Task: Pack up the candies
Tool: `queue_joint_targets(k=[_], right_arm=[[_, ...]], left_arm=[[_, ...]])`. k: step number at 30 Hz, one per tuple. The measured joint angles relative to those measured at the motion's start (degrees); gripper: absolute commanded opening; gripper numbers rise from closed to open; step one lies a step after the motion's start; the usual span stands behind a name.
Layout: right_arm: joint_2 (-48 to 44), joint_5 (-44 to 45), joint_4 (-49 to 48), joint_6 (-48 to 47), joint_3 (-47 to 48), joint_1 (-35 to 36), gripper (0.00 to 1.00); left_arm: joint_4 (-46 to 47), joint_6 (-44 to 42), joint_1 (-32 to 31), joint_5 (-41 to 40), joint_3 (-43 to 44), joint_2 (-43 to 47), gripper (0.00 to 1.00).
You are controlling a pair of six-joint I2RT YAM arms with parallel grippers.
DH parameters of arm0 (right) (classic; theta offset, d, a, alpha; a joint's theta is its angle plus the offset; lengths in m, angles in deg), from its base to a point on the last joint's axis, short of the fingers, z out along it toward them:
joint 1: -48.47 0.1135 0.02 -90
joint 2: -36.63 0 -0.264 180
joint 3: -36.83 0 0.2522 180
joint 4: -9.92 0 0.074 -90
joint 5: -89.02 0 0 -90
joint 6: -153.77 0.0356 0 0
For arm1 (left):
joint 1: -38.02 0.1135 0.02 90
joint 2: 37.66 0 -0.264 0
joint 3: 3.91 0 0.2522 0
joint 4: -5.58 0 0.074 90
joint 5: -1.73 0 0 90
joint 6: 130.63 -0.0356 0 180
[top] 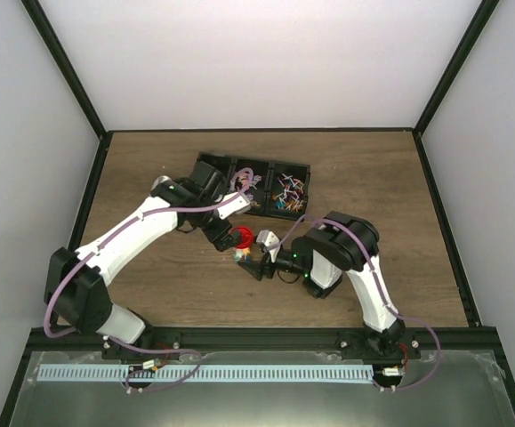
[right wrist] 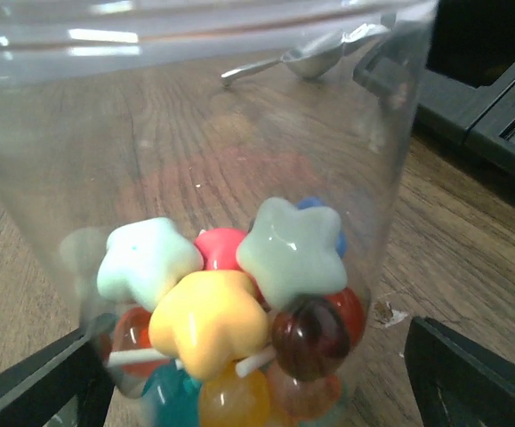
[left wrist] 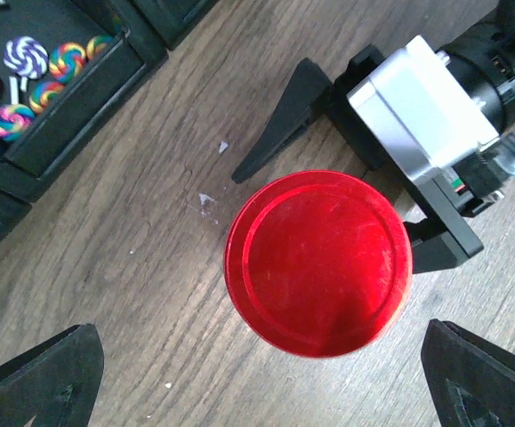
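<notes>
A clear plastic jar (right wrist: 52, 178) stands on the wooden table, holding several candies (right wrist: 239, 302), star-shaped and round lollipops. A round red lid (left wrist: 317, 263) sits on top of the jar, and it also shows in the top view (top: 244, 237). My right gripper (right wrist: 257, 356) is round the jar's lower part, a finger on each side. In the top view it (top: 252, 259) reaches in from the right. My left gripper (left wrist: 264, 356) hovers just above the lid, jaws wide apart and empty. More candies (top: 285, 191) lie in the black tray.
The black compartment tray (top: 266, 161) stands behind the jar, and its wall (left wrist: 70, 116) lies up-left in the left wrist view. A silvery metal scoop (right wrist: 306, 60) lies on the table beyond the jar. White walls and black posts enclose the table.
</notes>
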Motion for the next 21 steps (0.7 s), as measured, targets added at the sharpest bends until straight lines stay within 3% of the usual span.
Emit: queue_joint_targets(k=[5, 21], right_arm=[[0.3, 0.2, 0.0, 0.1, 1.8, 0.0, 0.89], [2.1, -0.5, 0.0, 0.3, 5.0, 0.5, 0.70]], left_arm=[[-0.3, 0.6, 0.0, -0.5, 0.6, -2.9, 1.00], [-2.9, 1.5, 1.7, -0.2, 3.0, -3.1, 1.00]])
